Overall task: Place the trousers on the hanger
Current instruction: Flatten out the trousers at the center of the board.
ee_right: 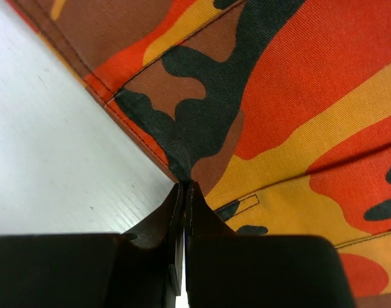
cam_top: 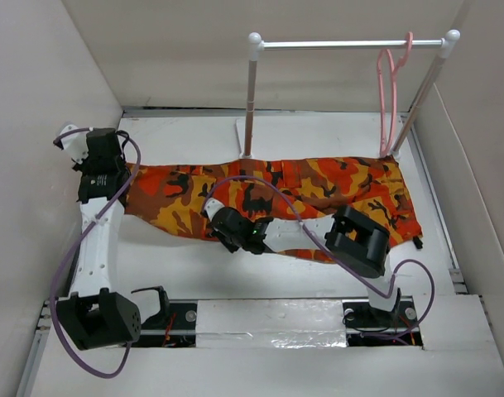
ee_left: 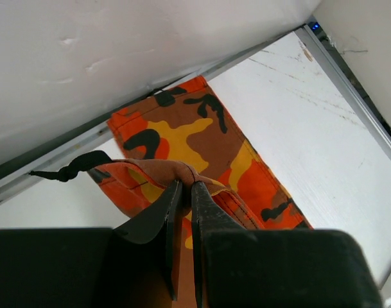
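The white table [cam_top: 177, 265] sits boxed in by pale walls [cam_top: 36, 83] at the left, back and right, with a metal track along its right and back edges. A broad bare strip lies open between the cloth and the arm bases, and a narrower one behind the cloth. The trousers [cam_top: 318, 178] lie flat across the middle of the table, stretched from the left wall nearly to the right track. The near hem runs unevenly. The rail [cam_top: 351, 43] stands behind them on two posts, whose feet meet the far edge of the cloth. The hanger [cam_top: 390, 91] hangs by its hook from the rail's right end, clear of the trousers. The left gripper [ee_left: 182, 186] is at the trousers' left end, close to the wall, its jaws clamped on a raised fold of cloth. The right gripper [ee_right: 183, 186] is at the near hem, jaws pressed together and pinching its edge. The black-patterned end of the left fold sticks out beside the jaws.
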Controlling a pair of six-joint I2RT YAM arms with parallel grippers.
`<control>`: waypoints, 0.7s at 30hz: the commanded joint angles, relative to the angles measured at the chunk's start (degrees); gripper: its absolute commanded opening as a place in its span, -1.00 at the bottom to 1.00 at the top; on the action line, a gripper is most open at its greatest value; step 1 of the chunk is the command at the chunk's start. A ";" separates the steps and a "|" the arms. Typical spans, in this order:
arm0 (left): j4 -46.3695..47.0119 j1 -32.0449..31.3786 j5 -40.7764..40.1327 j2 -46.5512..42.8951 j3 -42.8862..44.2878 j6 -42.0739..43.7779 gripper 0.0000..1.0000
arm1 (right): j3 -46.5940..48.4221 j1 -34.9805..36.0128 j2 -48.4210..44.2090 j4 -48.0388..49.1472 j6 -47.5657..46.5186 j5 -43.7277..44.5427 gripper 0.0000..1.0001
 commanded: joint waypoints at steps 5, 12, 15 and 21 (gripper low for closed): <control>-6.77 0.27 -7.31 -2.51 1.22 3.62 -1.00 | -8.26 5.20 -13.66 -4.30 -0.96 2.90 -1.00; -5.89 1.06 -8.20 -5.77 -8.60 5.65 -0.99 | -15.66 7.58 -19.22 -2.81 -1.66 -6.86 -0.97; -5.19 1.06 -6.45 -1.04 -10.90 5.39 -0.79 | -15.48 7.59 -16.85 -2.46 -1.84 -7.91 -0.94; -4.32 1.06 -7.14 11.80 -8.37 1.34 -0.59 | -16.36 8.11 -17.19 -1.32 -1.75 -9.49 -0.59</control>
